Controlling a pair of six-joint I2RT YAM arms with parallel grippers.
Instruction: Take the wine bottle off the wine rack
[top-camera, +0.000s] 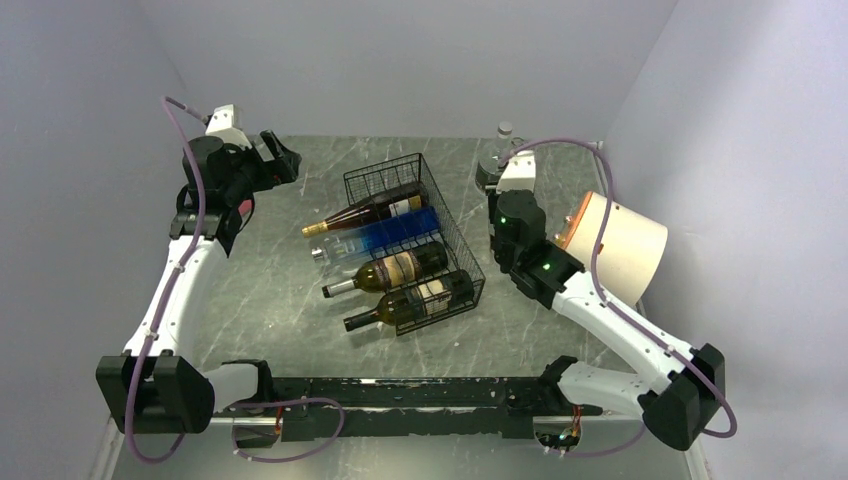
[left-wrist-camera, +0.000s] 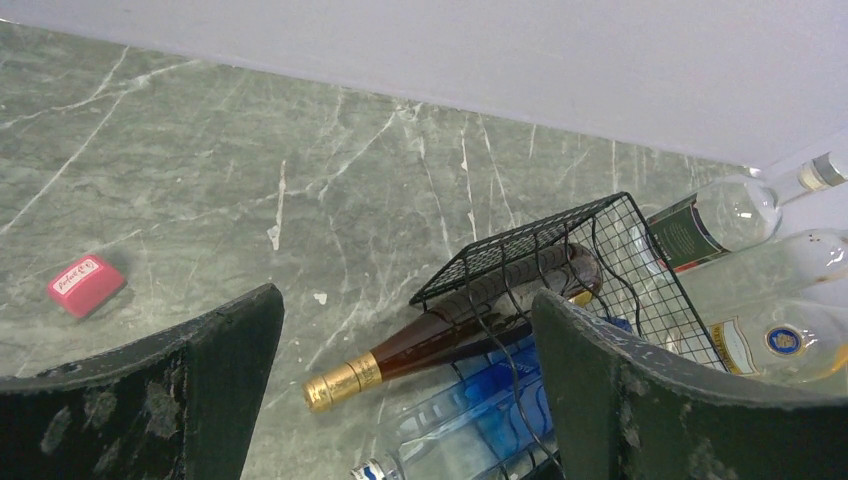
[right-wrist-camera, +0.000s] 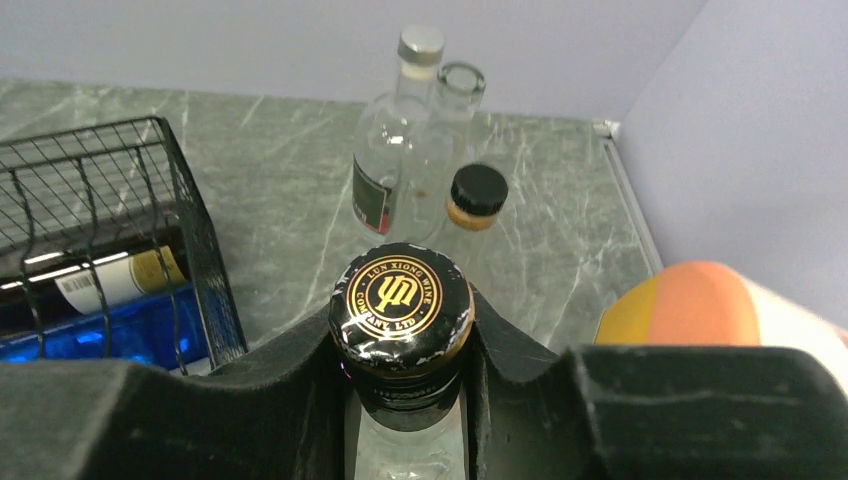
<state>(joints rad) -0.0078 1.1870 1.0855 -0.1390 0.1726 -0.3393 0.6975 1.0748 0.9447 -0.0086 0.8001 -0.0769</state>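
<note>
The black wire wine rack (top-camera: 400, 172) (left-wrist-camera: 540, 245) (right-wrist-camera: 190, 220) sits mid-table with several bottles lying in it. Among them are a brown bottle with a gold cap (top-camera: 365, 212) (left-wrist-camera: 440, 335), a blue-tinted clear one (top-camera: 385, 238) and two dark ones (top-camera: 395, 270). My right gripper (top-camera: 490, 180) (right-wrist-camera: 402, 335) is just right of the rack. It is shut on the neck of a wine bottle with a black and gold cap (right-wrist-camera: 402, 300); the bottle's body is hidden. My left gripper (top-camera: 283, 160) (left-wrist-camera: 410, 400) hangs open and empty at the back left, facing the rack.
Three bottles (right-wrist-camera: 400, 150) (top-camera: 503, 135) stand at the back right corner. A white and orange cylinder (top-camera: 615, 245) (right-wrist-camera: 690, 305) lies to the right of my right arm. A small pink block (left-wrist-camera: 85, 283) rests on the table left of the rack.
</note>
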